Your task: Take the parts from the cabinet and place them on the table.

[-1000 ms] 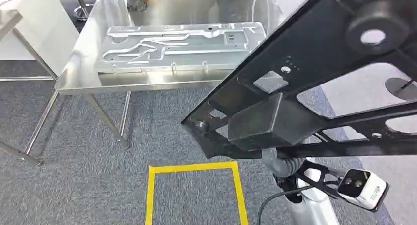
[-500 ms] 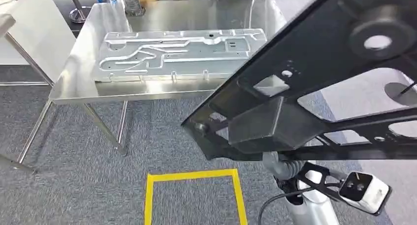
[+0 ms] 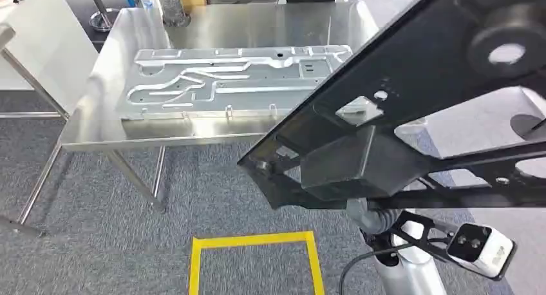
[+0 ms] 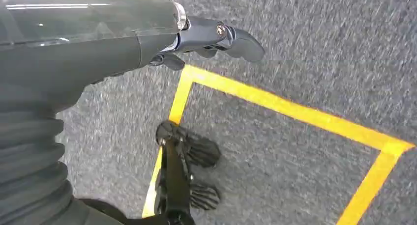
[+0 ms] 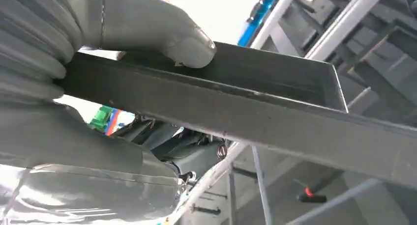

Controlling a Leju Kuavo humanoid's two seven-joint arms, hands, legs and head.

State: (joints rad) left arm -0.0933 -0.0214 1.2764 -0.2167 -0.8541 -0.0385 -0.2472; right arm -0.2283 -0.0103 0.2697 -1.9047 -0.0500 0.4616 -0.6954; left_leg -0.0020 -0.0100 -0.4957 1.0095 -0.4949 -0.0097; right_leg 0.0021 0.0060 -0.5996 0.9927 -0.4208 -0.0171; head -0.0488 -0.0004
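Thumb pressure is all you can see pinning the black frame part: the right hand clamps its edge, thumb on top, dark fingers beneath. Your left hand hangs over the carpet holding nothing, its fingers loosely curled. In the head view the part fills the right half of the frame, tilted, its low corner near the table. At upper left a machined aluminium plate already lies there. Swing in carelessly and that long overhang could twist out of your grip or strike the table edge or plate.
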